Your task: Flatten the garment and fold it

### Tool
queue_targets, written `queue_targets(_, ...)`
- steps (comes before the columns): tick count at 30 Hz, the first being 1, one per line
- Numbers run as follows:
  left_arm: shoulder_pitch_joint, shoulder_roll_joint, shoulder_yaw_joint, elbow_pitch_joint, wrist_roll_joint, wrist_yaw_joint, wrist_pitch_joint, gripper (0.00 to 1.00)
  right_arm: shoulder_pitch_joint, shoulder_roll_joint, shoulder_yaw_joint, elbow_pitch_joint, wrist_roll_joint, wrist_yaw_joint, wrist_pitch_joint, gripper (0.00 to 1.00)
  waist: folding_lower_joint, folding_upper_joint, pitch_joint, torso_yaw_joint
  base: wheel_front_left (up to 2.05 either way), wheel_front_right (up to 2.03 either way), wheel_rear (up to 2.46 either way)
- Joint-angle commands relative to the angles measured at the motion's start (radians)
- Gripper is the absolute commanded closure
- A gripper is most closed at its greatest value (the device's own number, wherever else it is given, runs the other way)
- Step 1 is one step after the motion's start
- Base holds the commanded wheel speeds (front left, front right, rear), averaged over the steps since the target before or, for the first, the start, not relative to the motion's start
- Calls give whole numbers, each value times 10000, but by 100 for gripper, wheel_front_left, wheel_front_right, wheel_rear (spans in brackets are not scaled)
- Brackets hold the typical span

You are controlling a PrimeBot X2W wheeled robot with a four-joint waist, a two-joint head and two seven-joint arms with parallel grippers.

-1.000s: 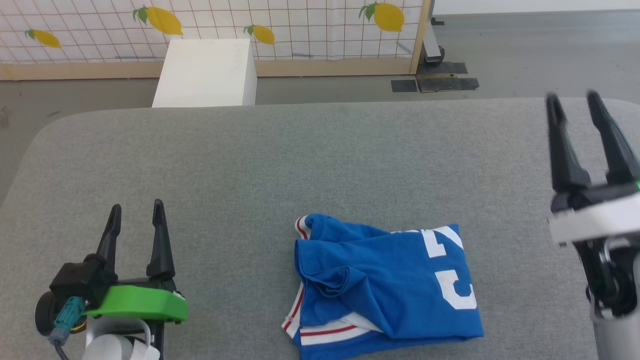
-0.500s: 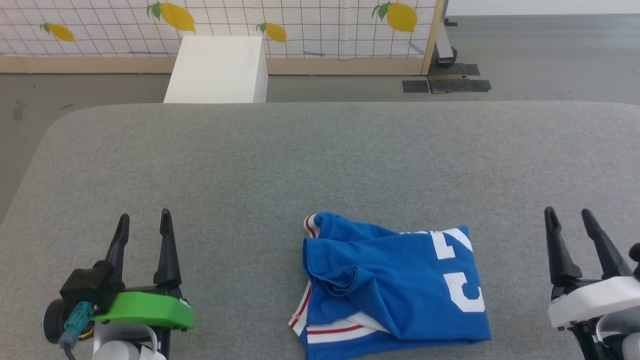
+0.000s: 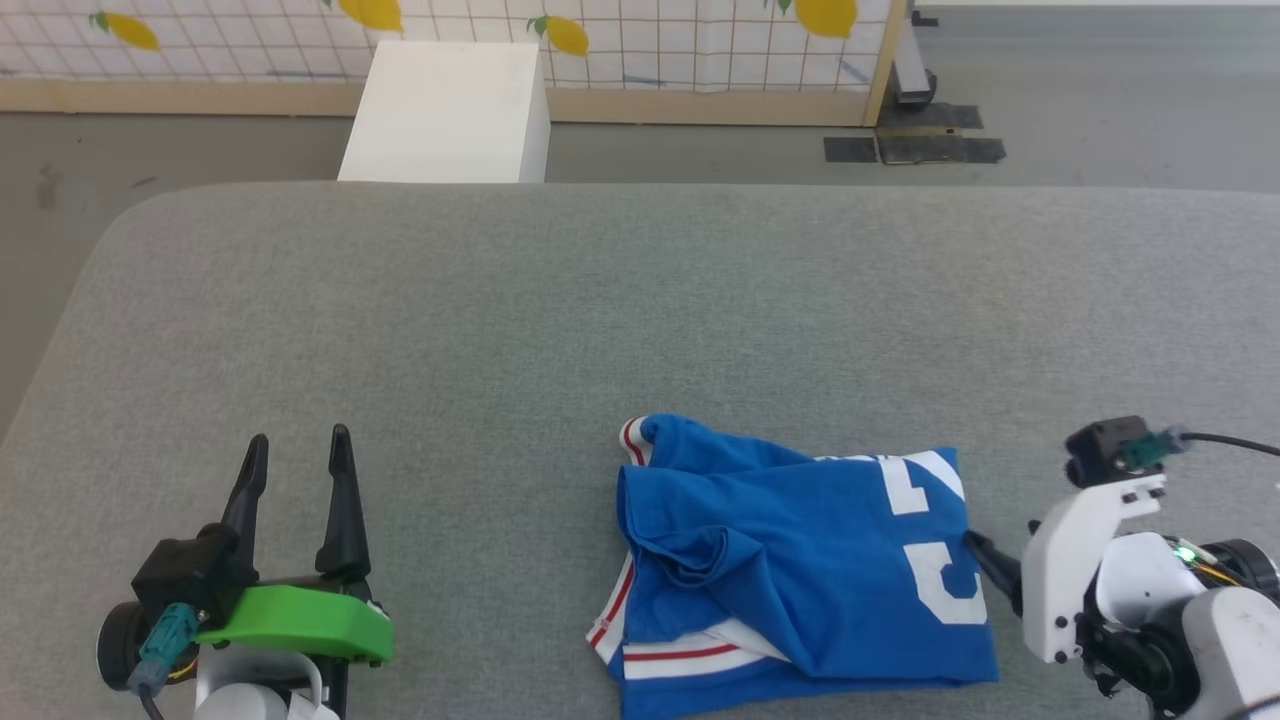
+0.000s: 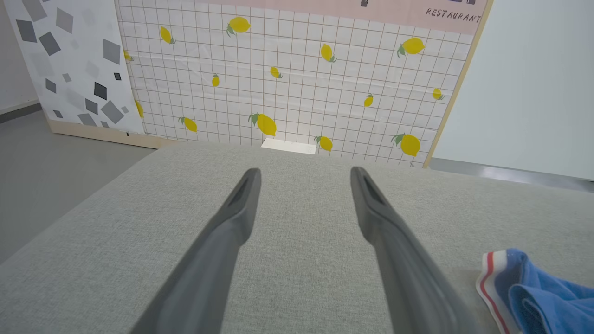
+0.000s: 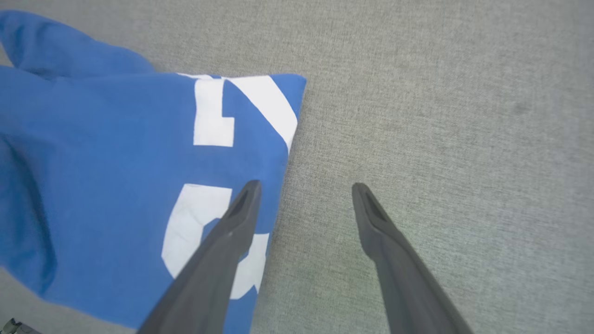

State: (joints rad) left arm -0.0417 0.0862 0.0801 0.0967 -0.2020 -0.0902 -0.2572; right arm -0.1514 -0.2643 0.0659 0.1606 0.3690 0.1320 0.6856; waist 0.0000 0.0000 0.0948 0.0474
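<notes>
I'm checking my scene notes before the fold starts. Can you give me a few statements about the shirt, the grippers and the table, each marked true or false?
1. The garment lies spread flat with both sleeves out. False: it is bunched and doubled over itself on the grey table.
2. The left gripper is open and well apart from the garment. True.
3. The right gripper is shut on the cloth. False: its jaws are open at the garment's right edge, one finger over the blue cloth and the other over bare table.
4. A white box stands on the floor beyond the table's far edge. True.
5. The lettering on the garment is red. False: it is white; the red is in the striped trim.
</notes>
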Motion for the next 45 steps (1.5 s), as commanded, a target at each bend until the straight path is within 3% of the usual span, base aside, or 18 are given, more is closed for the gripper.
queue_targets(1, -50, -64, -12, 50, 14, 20, -45, 0, -235, 42, 129, 80, -16, -13, 306, 0, 0, 0, 129, 148, 0, 0, 0)
queue_targets(15, -353, -67, -42, 125, -48, -36, -45, 0, -779, 441, 1440, 1127, 253, -13, 1864, 0, 0, 0, 674, 643, 0, 0, 0)
queue_targets(16, -363, -70, -45, 120, -47, -39, -45, 0, -806, 426, 1491, 1151, 264, -13, 1918, 80, 0, 0, 699, 662, 0, 0, 0)
queue_targets(17, -374, -72, -47, 118, -48, -42, -45, 0, -835, 394, 1554, 1158, 258, -13, 1964, 100, 0, 0, 718, 673, 0, 0, 0)
queue_targets(25, -465, -90, -82, 117, -22, -66, -46, 0, -1359, -101, 1896, 473, 247, -13, 1646, 100, 0, 0, 760, 493, 0, 0, 0)
queue_targets(34, -430, -115, -96, -197, -28, -69, -46, 0, -1921, -1945, 2712, -1262, 583, -13, 2125, 100, 0, 0, 882, -937, 0, 0, 0)
queue_targets(39, -605, -48, -156, -562, -81, -129, -46, 0, -2035, -3026, 2194, -1689, 714, -13, 2484, 100, 0, 0, 1514, -2031, 0, 0, 0)
queue_targets(45, -1081, 272, -291, -1068, -42, -197, 19, 0, -2289, -3522, 816, -1408, 391, -13, 2123, 100, 0, 0, 2672, -2829, 0, 0, 0)
